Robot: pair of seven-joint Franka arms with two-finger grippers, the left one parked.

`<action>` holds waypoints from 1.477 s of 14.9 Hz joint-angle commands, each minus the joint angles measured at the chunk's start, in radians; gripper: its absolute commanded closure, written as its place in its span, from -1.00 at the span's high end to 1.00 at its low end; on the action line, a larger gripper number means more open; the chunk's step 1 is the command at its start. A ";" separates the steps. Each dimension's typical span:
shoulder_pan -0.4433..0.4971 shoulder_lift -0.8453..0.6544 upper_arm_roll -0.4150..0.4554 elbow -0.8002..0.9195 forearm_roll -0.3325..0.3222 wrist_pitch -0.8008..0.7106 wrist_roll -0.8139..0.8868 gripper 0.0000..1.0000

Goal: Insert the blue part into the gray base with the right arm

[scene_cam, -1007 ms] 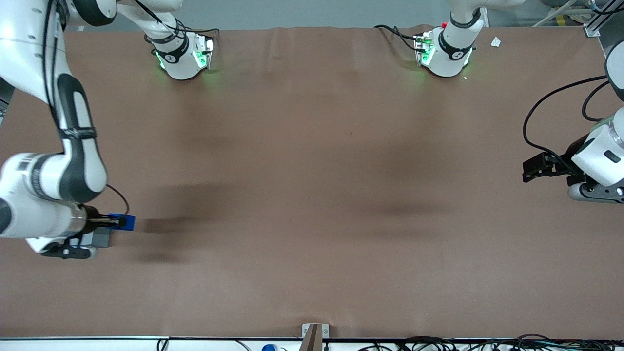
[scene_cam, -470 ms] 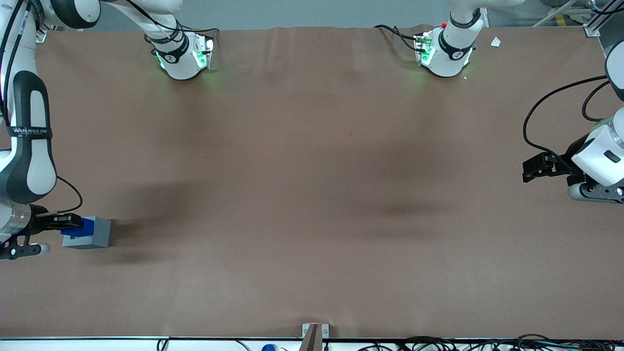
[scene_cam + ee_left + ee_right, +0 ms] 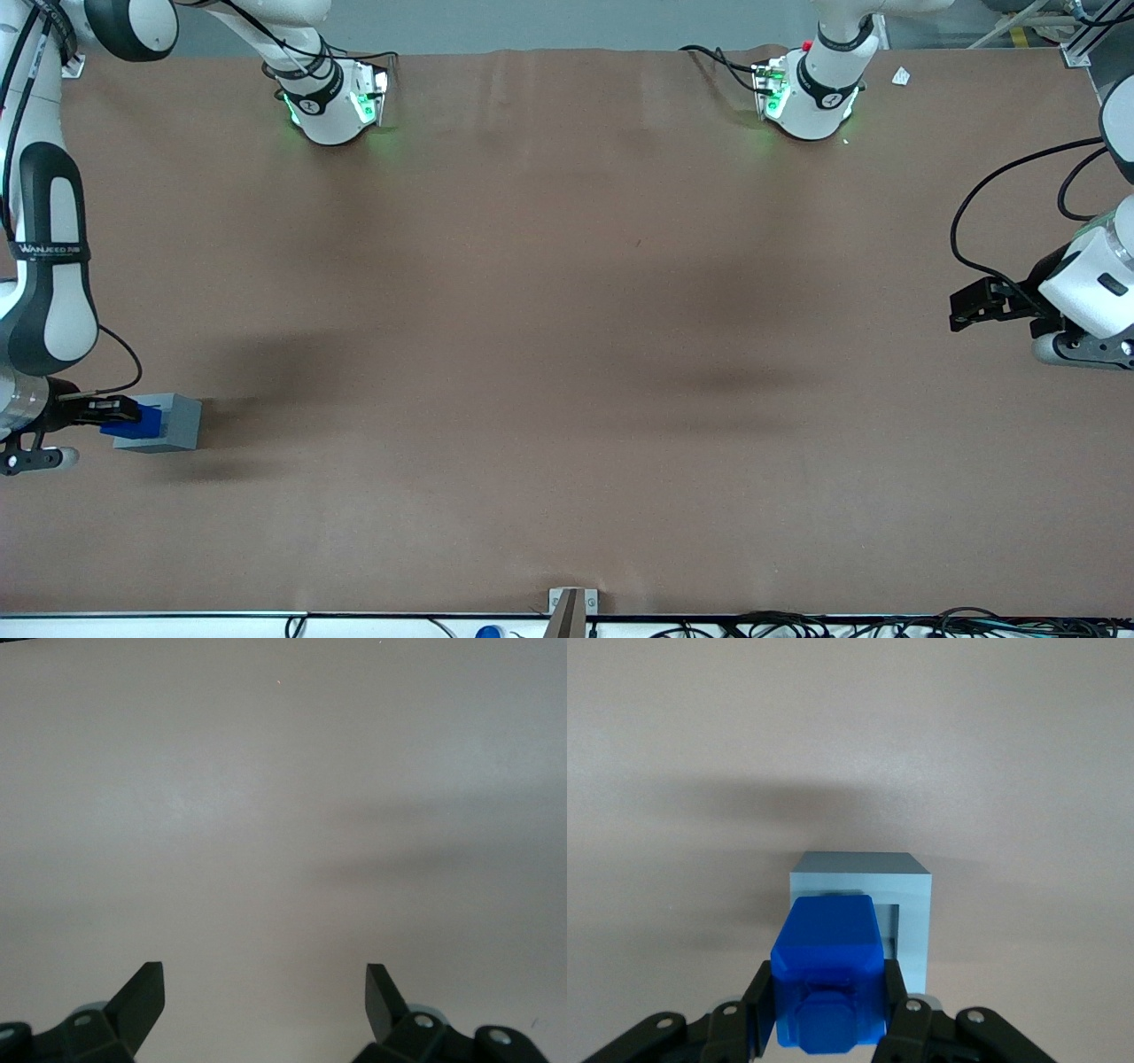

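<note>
The right arm [image 3: 49, 266] reaches down at the working arm's end of the table. Its gripper [image 3: 120, 411] is shut on the blue part [image 3: 135, 424], which hangs over the edge of the gray base [image 3: 175, 423] that lies toward the arm. In the right wrist view the gripper [image 3: 827, 1005] clamps the blue part [image 3: 826, 970] from both sides. The part covers most of the gray base's [image 3: 908, 890] socket, of which a narrow strip shows beside it. I cannot tell whether the part's end is inside the socket.
The brown table [image 3: 567, 354] spreads wide toward the parked arm's end. Two arm pedestals [image 3: 332, 97] [image 3: 811, 93] with green lights stand far from the front camera. A small bracket [image 3: 571, 602] sits at the near table edge.
The arm has swung toward the working arm's table end and carried the blue part from past the base back over it. In the last half second the part shifted slightly toward that end and the near table edge.
</note>
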 commanded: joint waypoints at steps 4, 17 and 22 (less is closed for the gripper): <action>-0.022 0.000 0.012 0.000 -0.005 -0.005 0.001 -0.99; -0.037 0.031 0.012 -0.003 -0.005 -0.002 -0.001 -0.99; -0.044 0.043 0.012 -0.003 -0.006 0.002 0.001 -0.99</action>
